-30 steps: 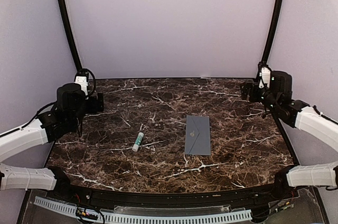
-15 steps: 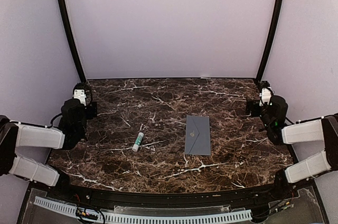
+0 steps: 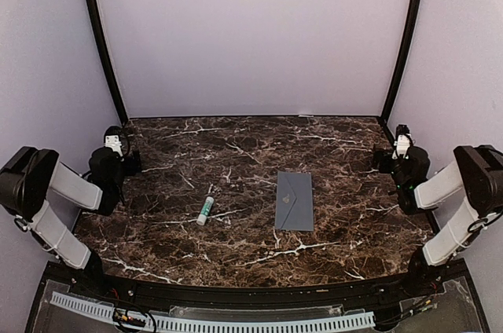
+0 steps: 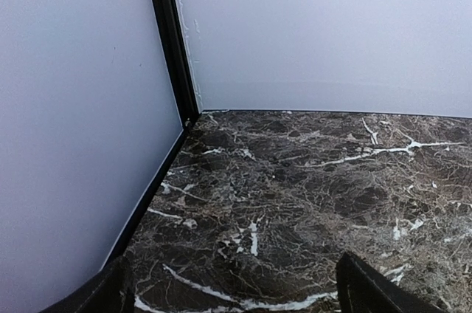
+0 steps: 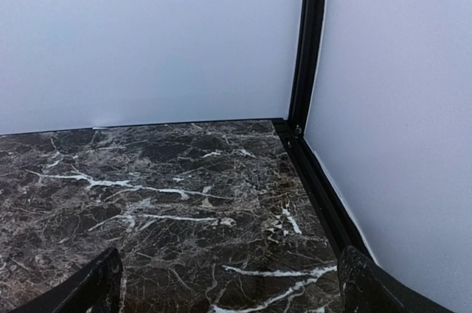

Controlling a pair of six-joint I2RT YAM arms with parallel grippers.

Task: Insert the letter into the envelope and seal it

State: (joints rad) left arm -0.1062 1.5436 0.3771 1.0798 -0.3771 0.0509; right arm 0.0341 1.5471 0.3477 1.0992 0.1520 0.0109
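Two things lie on the brown marble table (image 3: 236, 152) in the top view: the flat slate-grey paper envelope (image 3: 294, 201) at three o'clock of centre, and a white-and-green glue stick (image 3: 206, 210) at its nine o'clock. In the left wrist view, the left gripper (image 4: 232, 280) holds its jaws wide apart above the marble. In the right wrist view, the right gripper (image 5: 228, 272) gapes likewise.

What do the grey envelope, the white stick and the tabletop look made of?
Flat slate-grey envelope: matte paper, by its folded pointed flap. Small white stick with green end: probably plastic, too small to confirm. Dark brown tabletop: white-veined marble or marble-look laminate.
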